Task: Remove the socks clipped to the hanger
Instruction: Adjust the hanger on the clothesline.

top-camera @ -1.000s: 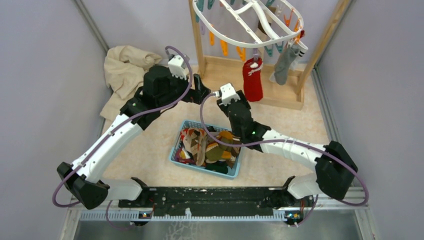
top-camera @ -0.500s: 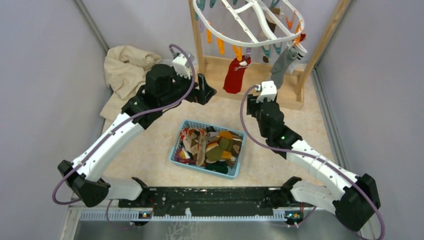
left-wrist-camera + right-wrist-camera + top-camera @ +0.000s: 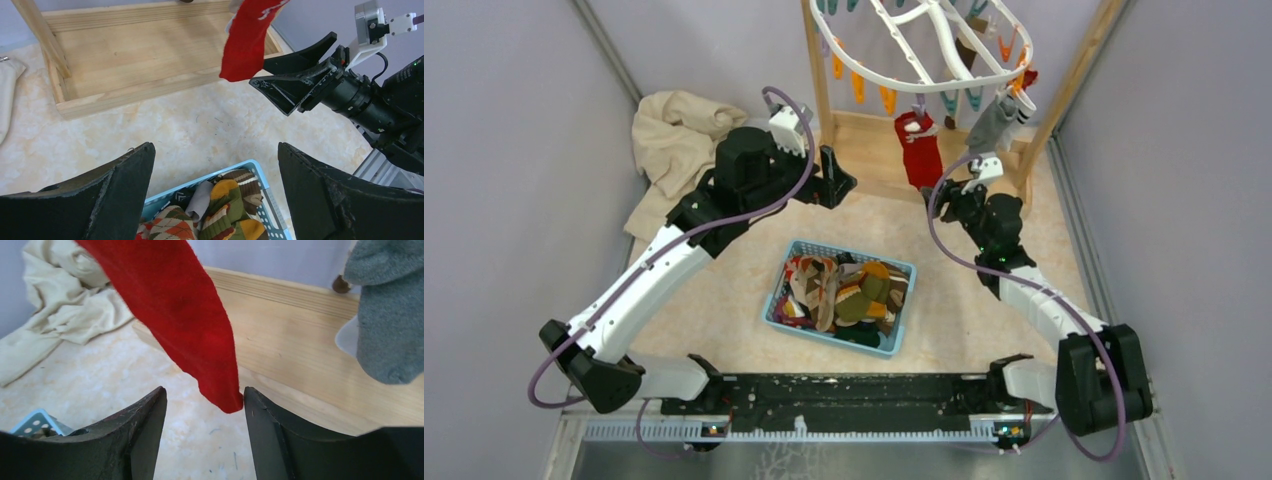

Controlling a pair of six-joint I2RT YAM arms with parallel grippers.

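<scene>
Since a second ago the right arm has moved a little to the right and turned its wrist. Its right pincer (image 3: 204,395) now sits just near of the wooden rack frame (image 3: 819,90). The red sock (image 3: 921,150) has swayed on its clip meanwhile. The left arm has shifted only slightly.

The right pincer's jaws stand partly apart and grip nothing. In the right wrist view the red sock's toe hangs down between the two fingers, close against the right one. Whether it touches that finger I cannot tell.

The left pincer (image 3: 215,147) is spread wide and empty. It hovers over the worktop (image 3: 724,290) between the basket and the rack's wooden base.

The hanger (image 3: 924,88) hangs from the rack at the far side of the scene. The red sock is clipped under its near edge, and a grey sock (image 3: 992,125) is clipped just to the right of it. Both socks dangle over the wooden base.

The blue basket sits on the worktop between the two arms. It holds a heap of striped and patterned socks (image 3: 844,290). A crumpled beige cloth (image 3: 669,140) lies at the far left, beyond the left arm.
</scene>
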